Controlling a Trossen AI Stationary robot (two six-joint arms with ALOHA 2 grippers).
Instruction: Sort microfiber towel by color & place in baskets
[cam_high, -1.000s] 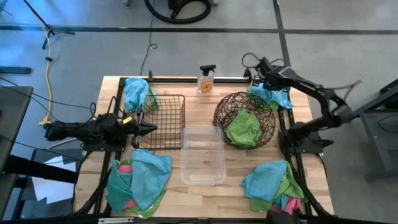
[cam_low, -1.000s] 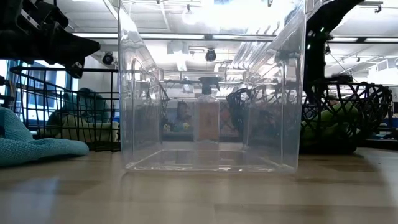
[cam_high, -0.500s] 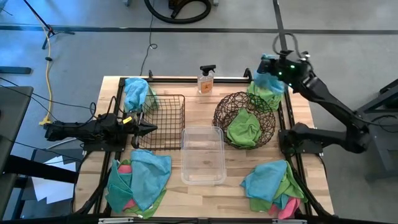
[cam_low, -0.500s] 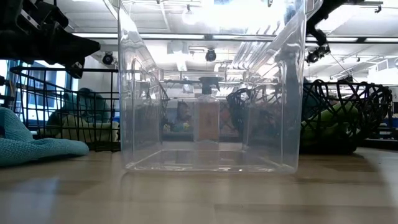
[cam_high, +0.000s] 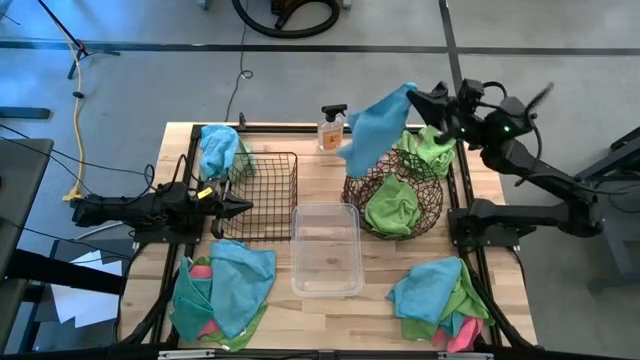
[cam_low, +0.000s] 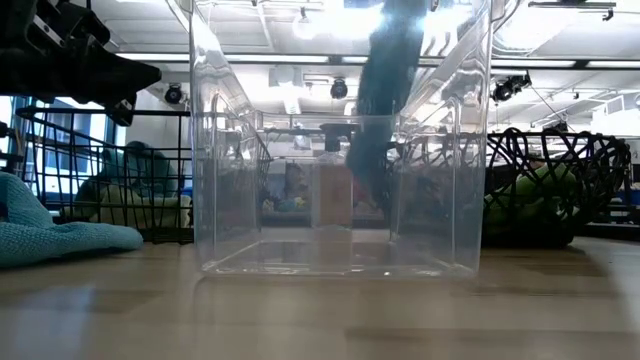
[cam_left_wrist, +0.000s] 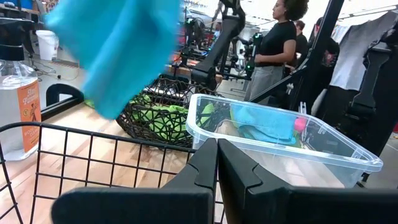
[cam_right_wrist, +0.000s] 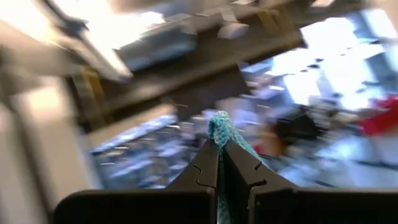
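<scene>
The right tool (cam_high: 432, 103) is clamped on a teal-blue towel (cam_high: 375, 130), which hangs in the air above the far edge of the round woven basket (cam_high: 395, 192), between the spray bottle (cam_high: 331, 127) and a green towel (cam_high: 430, 150) at the bench's far right corner. A lime green towel (cam_high: 392, 210) lies inside that basket. The left tool (cam_high: 240, 208) sits with its fingers together at the near left side of the black wire basket (cam_high: 262, 195). The clear plastic tub (cam_high: 326, 250) stands between the two baskets. Heaps of mixed towels lie at the near left (cam_high: 225, 290) and near right (cam_high: 440, 298) of the bench (cam_high: 380, 300), and another blue towel (cam_high: 218, 150) lies at the far left corner.
</scene>
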